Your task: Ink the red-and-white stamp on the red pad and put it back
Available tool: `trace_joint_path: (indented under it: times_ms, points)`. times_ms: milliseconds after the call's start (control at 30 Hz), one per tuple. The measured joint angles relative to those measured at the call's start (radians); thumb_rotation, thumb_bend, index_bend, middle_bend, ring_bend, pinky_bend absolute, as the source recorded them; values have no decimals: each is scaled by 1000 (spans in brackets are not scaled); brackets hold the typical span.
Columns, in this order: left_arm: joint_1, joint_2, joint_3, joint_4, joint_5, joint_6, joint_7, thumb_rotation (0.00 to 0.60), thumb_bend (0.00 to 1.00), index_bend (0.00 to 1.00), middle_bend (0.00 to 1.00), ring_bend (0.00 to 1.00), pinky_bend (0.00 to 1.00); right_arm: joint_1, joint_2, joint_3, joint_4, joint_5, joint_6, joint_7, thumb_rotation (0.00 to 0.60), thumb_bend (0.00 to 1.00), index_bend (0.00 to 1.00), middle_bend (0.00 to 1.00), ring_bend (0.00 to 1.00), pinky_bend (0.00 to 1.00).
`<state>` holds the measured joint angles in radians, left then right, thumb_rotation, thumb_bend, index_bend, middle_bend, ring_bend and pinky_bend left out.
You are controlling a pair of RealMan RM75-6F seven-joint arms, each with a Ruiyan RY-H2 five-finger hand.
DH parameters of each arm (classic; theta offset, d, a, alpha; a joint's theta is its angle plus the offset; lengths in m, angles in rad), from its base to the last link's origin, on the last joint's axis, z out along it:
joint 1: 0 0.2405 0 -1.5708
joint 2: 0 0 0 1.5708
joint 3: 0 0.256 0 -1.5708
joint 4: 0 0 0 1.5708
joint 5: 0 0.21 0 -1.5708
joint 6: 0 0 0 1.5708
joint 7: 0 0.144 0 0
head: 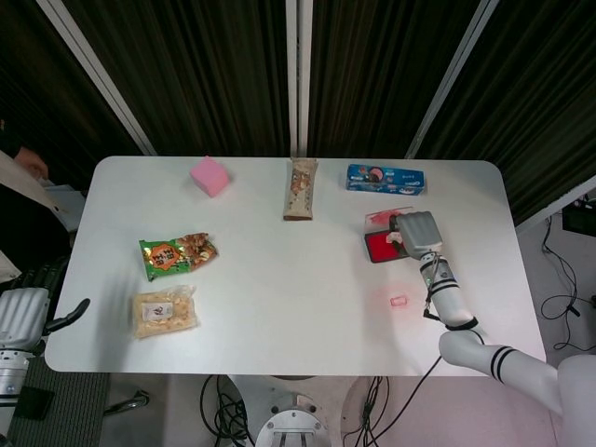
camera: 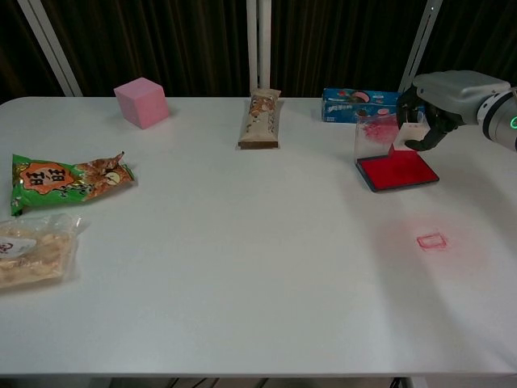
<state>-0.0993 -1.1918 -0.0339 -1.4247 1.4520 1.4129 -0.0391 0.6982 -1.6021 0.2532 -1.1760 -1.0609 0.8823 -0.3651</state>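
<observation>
Right hand (camera: 440, 101): reached in from the table's right side, fingers curled around the red-and-white stamp (camera: 401, 136), grasping it. In the chest view the stamp's red lower end stood at the back edge of the red pad (camera: 397, 170); whether it touched the ink could not be told. In the head view the hand covered the stamp almost wholly.

Red pad: lay open on the white table (head: 298, 307), right of centre, its clear lid (camera: 373, 131) raised upright behind it.

Stamp mark (camera: 431, 240): small red rectangular outline on the tabletop, nearer the front edge than the pad, apart from it.

Left hand (head: 73, 314): seen only partly, in the head view, just off the table's left edge; a dark finger stuck out, and the hand was released.

Other items, well apart from the pad: blue box (camera: 359, 104) just behind the lid; snack bar (camera: 261, 119) at back centre; pink block (camera: 141, 102) at back left; green snack bag (camera: 65, 179) and clear bag of crackers (camera: 32, 250) at left.
</observation>
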Motion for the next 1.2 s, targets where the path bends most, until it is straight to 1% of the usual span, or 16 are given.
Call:
trace_joint_path:
  times_ms: [133, 200, 333, 367, 500, 567, 667, 867, 1067, 1200]
  points:
    - [2, 0, 2, -7, 1, 3, 6, 14, 150, 84, 120, 118, 205, -30, 53, -15, -102, -16, 50, -11, 600, 313, 645, 559, 604, 697]
    - [2, -1, 2, -10, 1, 4, 9, 11, 150, 84, 120, 118, 205, -55, 80, -36, -161, -29, 83, -20, 600, 313, 645, 559, 604, 697]
    - [1, -2, 4, -16, 7, 5, 13, 15, 150, 84, 120, 118, 205, -122, 124, -102, -265, -72, 160, -36, 600, 312, 646, 554, 604, 697]
    - [0, -2, 5, -17, 9, 5, 13, 16, 150, 84, 120, 118, 205, -146, 133, -126, -287, -90, 186, -37, 600, 311, 646, 553, 604, 697]
    - [-1, -3, 8, -22, 18, 7, 16, 14, 150, 84, 120, 118, 205, -213, 144, -194, -327, -141, 251, -36, 600, 302, 650, 548, 604, 697]
    - [1, -3, 11, -24, 21, 10, 15, 16, 150, 84, 120, 118, 205, -240, 140, -218, -335, -162, 276, -30, 600, 301, 650, 546, 603, 697]
    - [4, -2, 14, -23, 24, 12, 11, 15, 150, 84, 120, 118, 205, -268, 119, -240, -332, -186, 310, -29, 600, 301, 650, 546, 603, 697]
    - [7, -1, 20, -14, 29, 14, -2, 14, 150, 84, 120, 118, 205, -299, 64, -235, -315, -171, 340, -55, 600, 301, 650, 546, 604, 697]
    - [11, 4, 23, -5, 28, 13, -19, 17, 152, 84, 120, 118, 205, -306, 32, -215, -313, -129, 342, -123, 600, 302, 650, 545, 604, 697]
    - [12, 3, 22, 3, 26, 13, -30, 16, 152, 84, 120, 118, 205, -304, 25, -206, -314, -111, 327, -146, 600, 302, 646, 539, 603, 697]
